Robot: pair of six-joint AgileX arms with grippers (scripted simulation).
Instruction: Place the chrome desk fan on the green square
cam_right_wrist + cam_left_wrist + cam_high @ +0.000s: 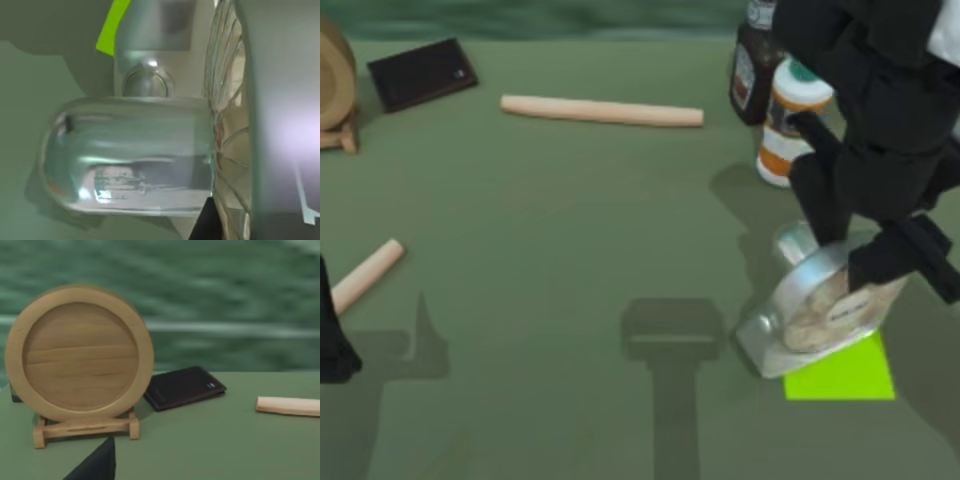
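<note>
The chrome desk fan [817, 300] is at the right of the table, tilted, its ringed head and beige grille turned upward. My right gripper [860, 250] is shut on the head's ring from above. The fan's chrome base [770, 345] covers the green square's [842, 375] left and far edge; whether it rests there I cannot tell. The right wrist view is filled by the motor cylinder [130, 160], with the base [150, 30] and a sliver of the green square [112, 27] behind it. My left gripper [335, 345] is parked open at the left edge.
A wooden round object on a stand [332, 85] [80, 352] and a dark wallet [422, 73] [182, 387] sit at the far left. Two wooden sticks [602, 110] [365, 275] lie on the table. A dark bottle [755, 70] and a white, orange-banded bottle [792, 120] stand behind the fan.
</note>
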